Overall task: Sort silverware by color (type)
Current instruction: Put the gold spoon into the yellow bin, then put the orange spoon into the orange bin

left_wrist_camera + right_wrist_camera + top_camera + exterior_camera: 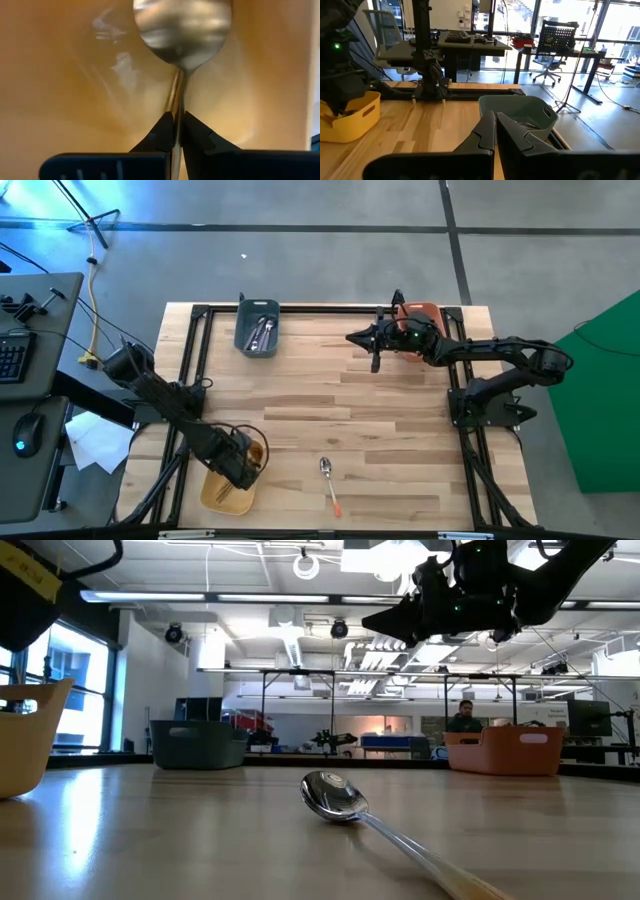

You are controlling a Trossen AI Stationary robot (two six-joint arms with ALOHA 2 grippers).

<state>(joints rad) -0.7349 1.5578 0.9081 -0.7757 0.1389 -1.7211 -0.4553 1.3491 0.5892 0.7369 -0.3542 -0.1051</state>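
My left gripper [240, 465] is down inside the yellow bin [215, 492] at the table's near left, shut on a spoon [182, 30] with a shiny bowl and a thin golden handle. On the table near the front edge lies a silver spoon with an orange handle [328, 480], also seen in the low view [335, 798]. The grey bin [257, 328] at the far edge holds some silverware. My right gripper [352, 338] hovers shut and level above the table beside the orange bin [425, 313], with nothing in it [495, 117]. My left gripper pinches the spoon's thin handle [176, 97] between its two fingers, a little behind the bowl. The fingers come from above, pointing down, and the handle runs along them. The bowl hangs below the fingertips inside the yellow bin; whether it touches the bin, I cannot tell.
A black frame [300, 308] runs around the wooden table. Bare wood lies between the three bins. In the low view the orange bin [505, 750] stands at the far right and a person [462, 718] sits in the room behind.
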